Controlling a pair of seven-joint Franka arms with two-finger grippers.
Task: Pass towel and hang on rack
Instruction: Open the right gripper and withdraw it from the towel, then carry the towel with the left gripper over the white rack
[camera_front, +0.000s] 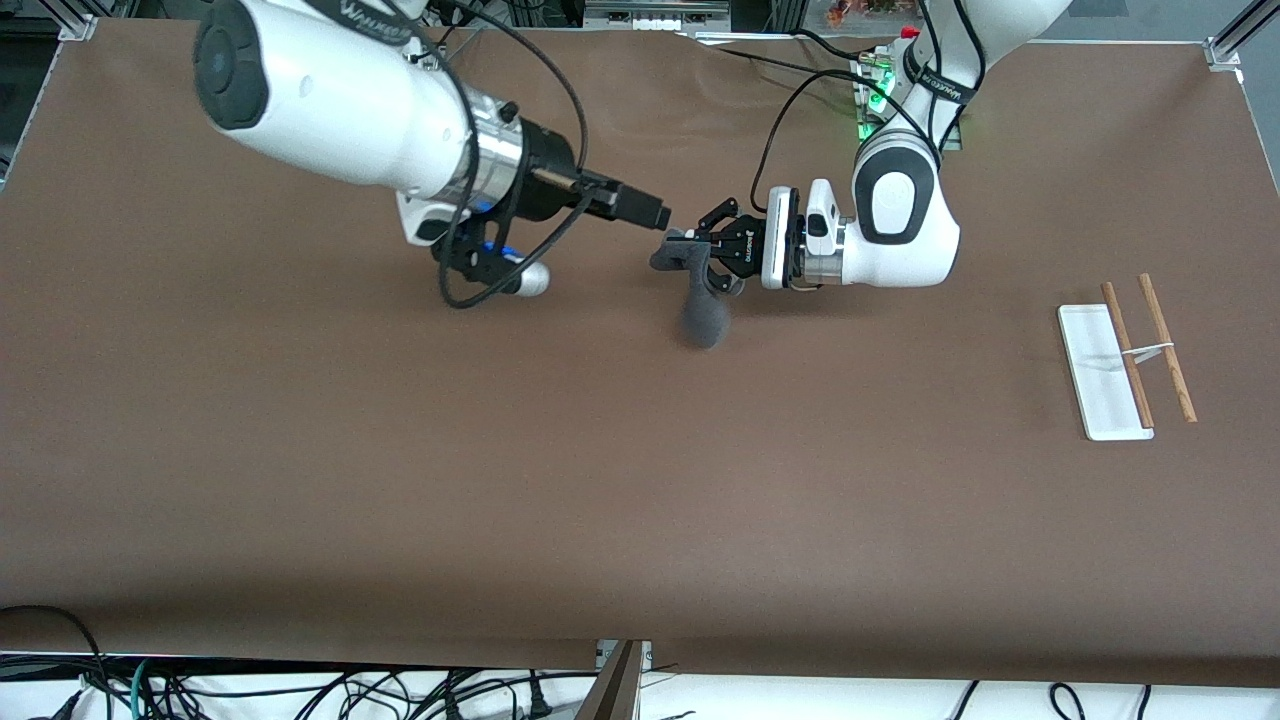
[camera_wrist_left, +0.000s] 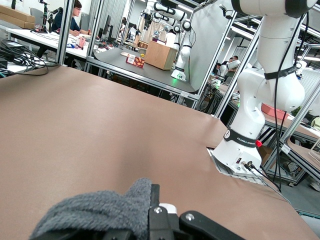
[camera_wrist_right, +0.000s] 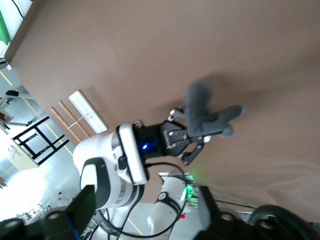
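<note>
Grey towel (camera_front: 700, 300) hangs from the left gripper (camera_front: 700, 248), which is closed on its upper part; the cloth is bunched between the fingers and the loose end droops down toward the table (camera_front: 600, 480). In the left wrist view the same towel (camera_wrist_left: 95, 212) fills the space at the black fingers (camera_wrist_left: 165, 220), and in the right wrist view it (camera_wrist_right: 205, 112) sticks out from the left gripper (camera_wrist_right: 192, 135) in two folds, above its own shadow on the brown cover.

With the rack (camera_front: 1125, 365) as landmark: the rack stands near the left arm's end of the table, its white base plate flat and the two brown rods joined by a white crosspiece. The towel and the left gripper are well apart from the rack, over the middle of the table.

The right gripper (camera_front: 655, 215) is over the table just beside the towel, farther still from the rack. Its fingers are wide open.
</note>
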